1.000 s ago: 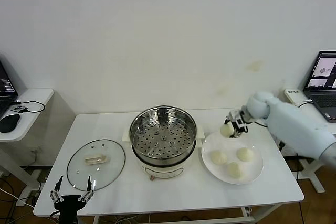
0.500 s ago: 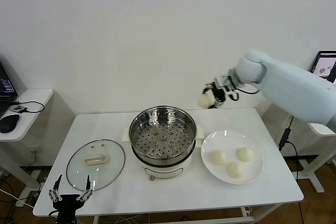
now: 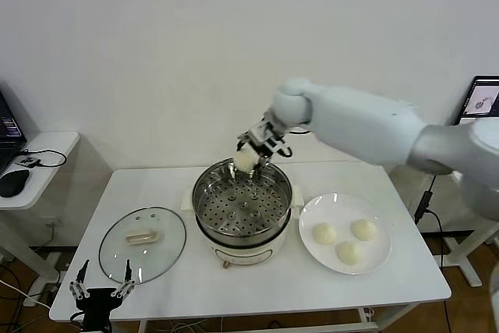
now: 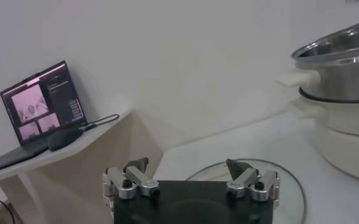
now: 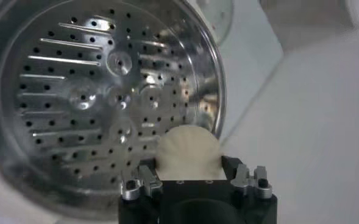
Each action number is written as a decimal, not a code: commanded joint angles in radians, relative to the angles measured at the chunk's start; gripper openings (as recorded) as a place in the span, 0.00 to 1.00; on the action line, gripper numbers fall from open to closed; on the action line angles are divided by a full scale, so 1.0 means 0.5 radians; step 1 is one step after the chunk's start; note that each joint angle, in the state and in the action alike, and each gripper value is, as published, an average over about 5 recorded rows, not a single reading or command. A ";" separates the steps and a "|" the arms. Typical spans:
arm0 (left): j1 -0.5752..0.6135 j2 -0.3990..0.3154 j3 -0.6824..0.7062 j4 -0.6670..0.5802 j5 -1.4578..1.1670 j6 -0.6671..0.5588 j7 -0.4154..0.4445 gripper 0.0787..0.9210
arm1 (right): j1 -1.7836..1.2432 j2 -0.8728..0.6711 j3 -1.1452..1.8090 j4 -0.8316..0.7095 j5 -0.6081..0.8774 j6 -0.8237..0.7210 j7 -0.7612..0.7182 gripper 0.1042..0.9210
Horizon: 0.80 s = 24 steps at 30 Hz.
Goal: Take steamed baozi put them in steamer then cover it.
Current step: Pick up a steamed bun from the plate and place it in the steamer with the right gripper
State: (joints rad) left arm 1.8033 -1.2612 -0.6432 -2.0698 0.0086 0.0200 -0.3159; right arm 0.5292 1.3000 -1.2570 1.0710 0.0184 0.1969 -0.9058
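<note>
The bun (image 3: 245,160) I was carrying sat a little above centre in the head view, clamped in my right gripper (image 3: 251,155) and hanging over the far rim of the steamer (image 3: 242,207). In the right wrist view the same bun (image 5: 188,154) filled the space between the two fingers (image 5: 140,184), with the holed tray spread out behind it and nothing on that tray. So I judged this to be the first of four going in; the other three buns (image 3: 344,241) lay on the white plate (image 3: 383,253) at lower right of the head view, just beside the pot.

To do this step well, I reckoned I should bring the bun further in over the tray before lowering, since it hung close to the back wall. I wanted it set down toward one side of the tray, leaving room for three more without stacking. I planned to lower until the dough rested on the metal, let go gently, then lift straight up so soft dough did not drag along a finger. The shiny rim was the thing to avoid clipping.

My left gripper (image 3: 101,292) waited with its fingers spread at the lower left edge of the bench (image 3: 187,286), near the glass lid (image 3: 143,244), which lay flat beside the steamer and would be needed last.
</note>
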 commanded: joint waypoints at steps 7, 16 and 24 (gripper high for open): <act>-0.020 -0.005 0.003 0.026 0.004 0.003 0.006 0.88 | -0.229 0.270 -0.065 -0.377 -0.556 0.536 0.087 0.69; -0.025 -0.010 0.005 0.026 0.006 0.003 0.008 0.88 | -0.293 0.309 -0.014 -0.506 -0.675 0.641 0.116 0.73; -0.022 -0.018 0.006 0.017 0.008 0.005 0.009 0.88 | -0.233 0.267 0.011 -0.456 -0.563 0.622 0.092 0.81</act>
State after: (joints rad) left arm 1.7913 -1.2692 -0.6408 -2.0585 0.0113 0.0214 -0.3117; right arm 0.4095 1.4270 -1.2550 0.8619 -0.2561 0.4759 -0.8578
